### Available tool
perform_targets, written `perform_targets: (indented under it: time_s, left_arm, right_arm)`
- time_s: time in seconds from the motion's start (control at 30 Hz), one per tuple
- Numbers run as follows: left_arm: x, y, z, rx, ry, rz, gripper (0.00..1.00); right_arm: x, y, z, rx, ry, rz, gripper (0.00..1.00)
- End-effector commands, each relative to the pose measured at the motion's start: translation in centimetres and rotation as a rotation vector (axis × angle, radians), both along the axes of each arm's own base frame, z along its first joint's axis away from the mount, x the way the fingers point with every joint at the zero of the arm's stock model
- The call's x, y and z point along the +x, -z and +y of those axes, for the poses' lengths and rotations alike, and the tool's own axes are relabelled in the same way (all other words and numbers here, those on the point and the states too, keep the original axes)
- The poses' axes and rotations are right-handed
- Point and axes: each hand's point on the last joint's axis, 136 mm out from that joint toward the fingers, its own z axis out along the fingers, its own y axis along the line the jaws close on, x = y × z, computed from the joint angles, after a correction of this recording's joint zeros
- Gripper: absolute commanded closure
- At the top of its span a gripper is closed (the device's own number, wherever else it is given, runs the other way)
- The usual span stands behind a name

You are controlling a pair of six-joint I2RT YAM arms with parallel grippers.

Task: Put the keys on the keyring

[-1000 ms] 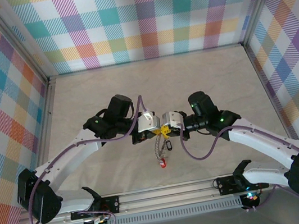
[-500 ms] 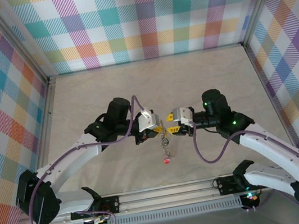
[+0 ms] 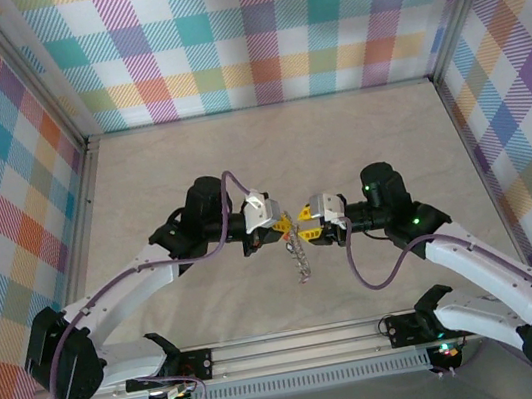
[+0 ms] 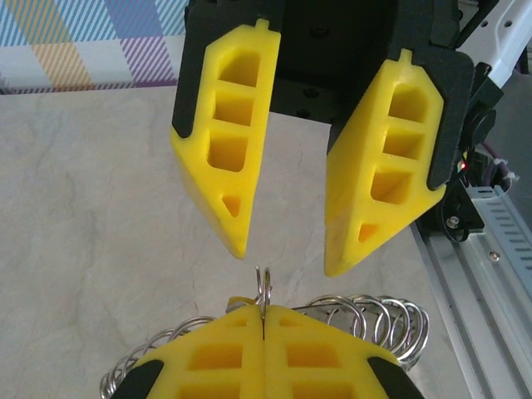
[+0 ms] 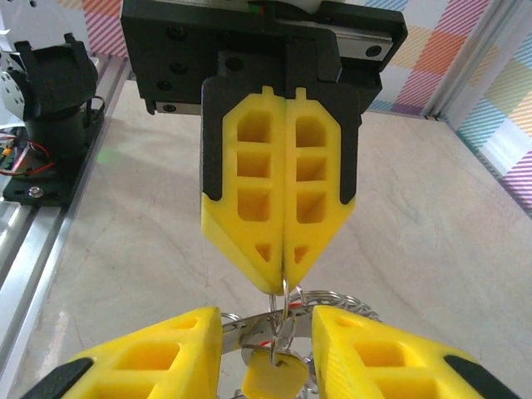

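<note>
The keyring, a silvery coiled loop, dangles above the table between my two grippers. My left gripper is shut, and its yellow fingertips pinch a thin wire ring joined to the coil. A key with a yellow head hangs on that ring just below the left fingertips. A bit of red shows behind it. My right gripper faces the left one with its jaws apart, one finger on each side of the yellow key, gripping nothing. The left wrist view shows it open.
Beige marbled tabletop lies all round, with checked walls on three sides. An aluminium rail with the arm bases runs along the near edge. Purple cables loop off both wrists.
The right gripper has opened and drawn back to the right. Both grippers have shifted slightly up the view, and the red key that hung below the coil now shows up by the left fingertips.
</note>
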Motion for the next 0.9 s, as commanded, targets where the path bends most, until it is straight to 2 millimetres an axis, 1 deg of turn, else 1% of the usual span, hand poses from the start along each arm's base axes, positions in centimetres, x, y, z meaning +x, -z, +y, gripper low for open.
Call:
perform_targets:
  time_s: [0.0,0.17,0.27,0.37,0.43,0.57,0.63,0.87]
  left_arm:
    - [-0.1,-2.8,0.0,-0.097,0.015,-0.056,1.00]
    - [-0.3,-3.2,-0.1,-0.124,0.022,-0.067,1.00]
    - [-0.3,-3.3,0.1,-0.123,0.017,-0.077,1.00]
    - [-0.5,-3.3,0.0,-0.124,0.031,-0.073,1.00]
    - [-0.5,-3.2,0.0,-0.130,0.028,-0.070,1.00]
    - [-0.4,-3.3,-0.4,-0.141,0.038,-0.062,1.00]
    - [-0.3,-3.3,-0.6,-0.142,0.041,-0.058,1.00]
    - [-0.1,-3.2,-0.9,-0.140,0.043,-0.056,1.00]
  right_arm:
    - [-0.4,-0.3,0.3,0.031,-0.033,0.020,0.66]
    - [0.4,-0.1,0.3,0.036,0.003,0.021,0.67]
    - [1.2,-0.2,-0.1,0.051,0.056,0.021,0.65]
    - [0.9,-0.2,-0.3,0.082,0.045,0.045,0.64]
    - [0.6,0.1,-0.2,0.078,0.028,0.063,0.66]
    - [0.1,-0.3,0.1,0.105,-0.009,0.071,0.71]
    - [0.0,-0.5,0.2,0.108,-0.020,0.073,0.74]
    - [0.3,-0.8,0.5,0.120,-0.033,0.059,0.80]
